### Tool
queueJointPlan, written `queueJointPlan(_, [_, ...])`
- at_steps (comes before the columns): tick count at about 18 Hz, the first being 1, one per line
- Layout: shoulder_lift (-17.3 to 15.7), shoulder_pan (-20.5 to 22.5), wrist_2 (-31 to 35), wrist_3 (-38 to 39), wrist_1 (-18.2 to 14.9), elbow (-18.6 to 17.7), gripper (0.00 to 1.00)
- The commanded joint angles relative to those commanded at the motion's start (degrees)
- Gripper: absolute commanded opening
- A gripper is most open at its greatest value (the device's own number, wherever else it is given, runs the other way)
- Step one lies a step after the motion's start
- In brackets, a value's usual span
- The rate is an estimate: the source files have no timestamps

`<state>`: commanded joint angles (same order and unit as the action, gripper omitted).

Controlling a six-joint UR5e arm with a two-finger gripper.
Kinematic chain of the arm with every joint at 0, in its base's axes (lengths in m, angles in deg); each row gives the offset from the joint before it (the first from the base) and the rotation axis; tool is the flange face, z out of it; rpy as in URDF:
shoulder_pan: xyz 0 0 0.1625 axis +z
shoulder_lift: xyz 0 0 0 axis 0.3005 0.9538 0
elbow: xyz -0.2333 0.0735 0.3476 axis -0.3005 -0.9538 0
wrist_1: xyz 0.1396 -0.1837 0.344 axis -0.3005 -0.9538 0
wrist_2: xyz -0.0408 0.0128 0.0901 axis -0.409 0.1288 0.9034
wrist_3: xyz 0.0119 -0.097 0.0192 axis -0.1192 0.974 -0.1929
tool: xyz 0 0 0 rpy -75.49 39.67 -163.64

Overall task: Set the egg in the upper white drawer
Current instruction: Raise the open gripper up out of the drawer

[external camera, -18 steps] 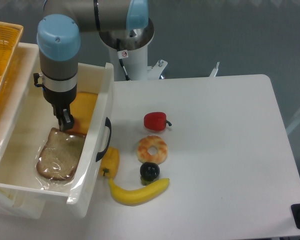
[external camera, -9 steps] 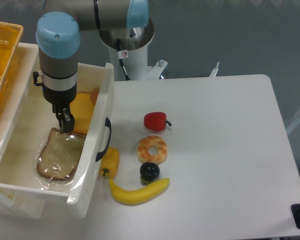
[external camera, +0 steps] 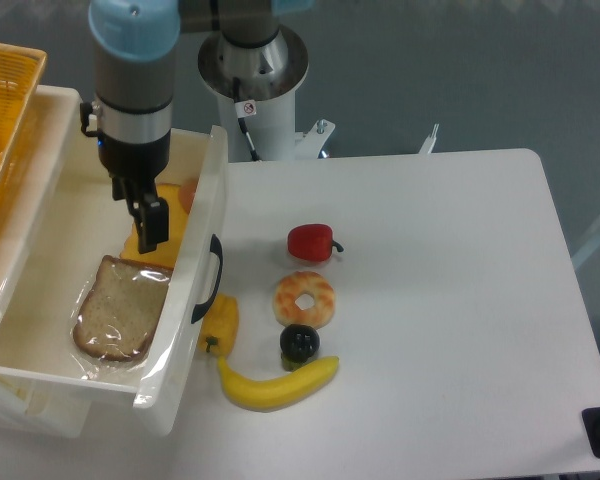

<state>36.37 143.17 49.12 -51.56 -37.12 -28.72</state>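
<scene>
The hand (external camera: 152,225) has come up out of the upper white drawer (external camera: 206,215) since a moment ago: it was low over the wrapped bread slice (external camera: 118,309), and now it hangs higher and a little nearer the front panel, its fingers seen edge-on against the yellow slab (external camera: 165,240) so that I cannot tell whether they are spread or pressed together, though nothing shows between them. The egg (external camera: 189,194) still shows as a small pinkish-tan round lying inside the drawer, just behind the front wall and beside the yellow slab, apart from the hand. To my eye that means the drop is made and the arm is backing away, so the task looks as good as done. Out on the desk (external camera: 460,320) the red pepper (external camera: 311,242), the glazed ring (external camera: 304,298), the dark berry (external camera: 299,342), the banana (external camera: 277,383) and the yellow pepper (external camera: 221,323) lie where they did. The only marking is a small round red-and-white sticker (external camera: 247,108) on the arm's base; its print is too small to read.
</scene>
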Motion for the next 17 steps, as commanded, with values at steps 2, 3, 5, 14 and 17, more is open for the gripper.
queueJointPlan(2, [-1.1,0.8,0.1,0.3,-0.2,-0.2,1.0])
queueJointPlan(3, [-2.0,1.2,0.0,1.2,-0.2,-0.4,1.0])
queueJointPlan(5, [-3.1,1.6,0.3,6.1,-0.2,-0.8,1.0])
queueJointPlan(14, [-2.3,2.6,10.3,9.8,1.8,0.1,1.0])
queueJointPlan(17, [-0.5,3.0,13.4,8.9,1.8,0.0,1.0])
